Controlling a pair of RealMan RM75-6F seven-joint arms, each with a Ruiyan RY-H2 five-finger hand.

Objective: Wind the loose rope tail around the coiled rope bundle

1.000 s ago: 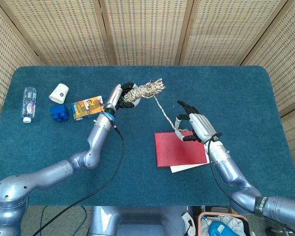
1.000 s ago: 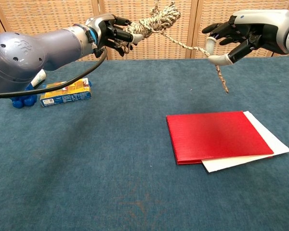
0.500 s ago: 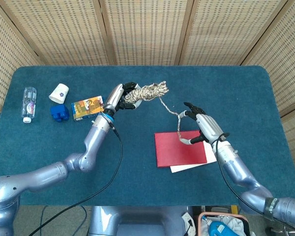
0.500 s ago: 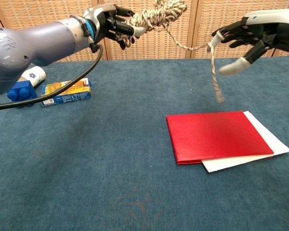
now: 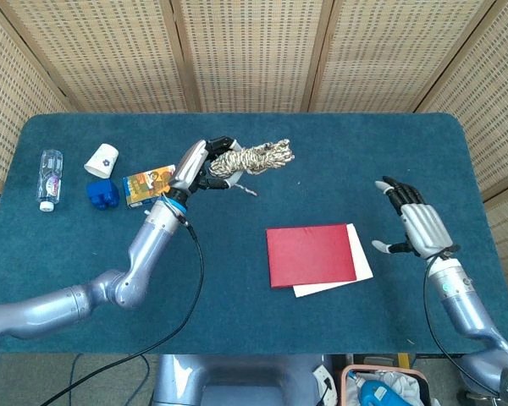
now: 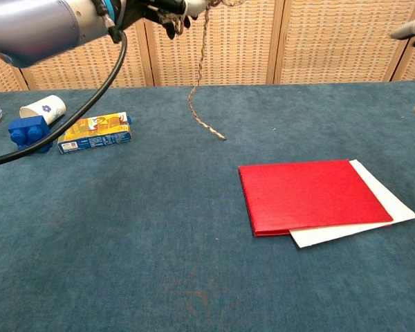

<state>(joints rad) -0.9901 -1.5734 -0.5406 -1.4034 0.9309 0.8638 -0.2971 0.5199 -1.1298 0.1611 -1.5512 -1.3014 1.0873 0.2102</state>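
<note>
Above blue tabletop (image 5: 339,152), left robot hand (image 5: 196,167) grips rope bundle (image 5: 256,157) (tail (image 6: 199,90) dangling); right robot hand (image 5: 415,227) spread, released

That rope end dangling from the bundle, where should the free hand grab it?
Probably near the bottom of the rope tail, above its curled tip, coming from the robot's right, where the open right hand waits. It hangs free below the coiled bundle in the left hand.

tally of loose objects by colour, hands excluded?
Blue: 1, toy block
Red: 1, red folder
White: 2, paper cup, white sheet
Clear: 1, water bottle
Yellow/orange: 1, snack box
Beige: 1, rope bundle with its tail
Total: 7
</note>
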